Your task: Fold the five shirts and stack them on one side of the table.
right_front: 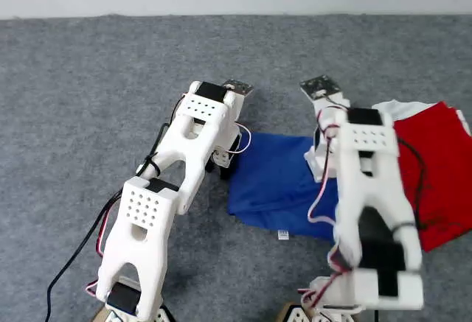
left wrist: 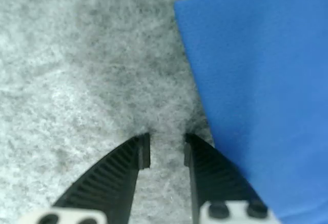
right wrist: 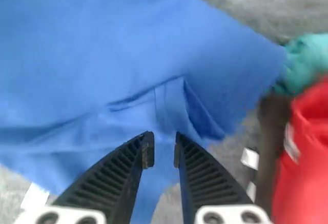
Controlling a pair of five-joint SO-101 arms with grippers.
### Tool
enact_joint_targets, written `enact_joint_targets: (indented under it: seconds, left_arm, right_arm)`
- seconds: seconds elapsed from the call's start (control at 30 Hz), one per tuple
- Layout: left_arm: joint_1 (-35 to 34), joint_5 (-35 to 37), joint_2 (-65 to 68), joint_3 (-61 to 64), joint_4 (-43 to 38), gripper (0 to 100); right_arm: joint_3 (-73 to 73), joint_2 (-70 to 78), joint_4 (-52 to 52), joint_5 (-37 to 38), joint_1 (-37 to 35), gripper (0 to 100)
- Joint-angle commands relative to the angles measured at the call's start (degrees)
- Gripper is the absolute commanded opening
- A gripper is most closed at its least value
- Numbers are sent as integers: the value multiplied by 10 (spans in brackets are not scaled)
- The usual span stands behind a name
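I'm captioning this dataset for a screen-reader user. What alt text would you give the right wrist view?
The right tool, its two black fingers slightly apart, hangs over a creased blue shirt lying on the grey felt table. Beyond the shirt's edge sit a red shirt and a bit of teal cloth.

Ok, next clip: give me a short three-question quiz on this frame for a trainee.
1. True or false: the left gripper grips the blue shirt.
2. Which shirt lies next to the blue shirt in the high view? A. red shirt B. yellow C. black
3. Fill in: the right gripper hangs open above the ____ shirt.
Key: 1 false, it is open over the grey mat beside the shirt's edge; 2 A; 3 blue.
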Motion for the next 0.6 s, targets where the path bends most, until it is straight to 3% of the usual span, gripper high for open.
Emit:
enact_joint_targets:
  seconds: [0.0, 0.33, 0.57]
  left_arm:
    - [-24, 4, 11, 7, -15, 101]
    - [-24, 4, 19, 3, -15, 101]
    - [-24, 4, 20, 3, -15, 101]
  right_arm:
    - [-87, 82, -7, -20, -7, 91]
    - [-353, 233, 96, -47, -43, 91]
    - [-385, 288, 145, -44, -58, 87]
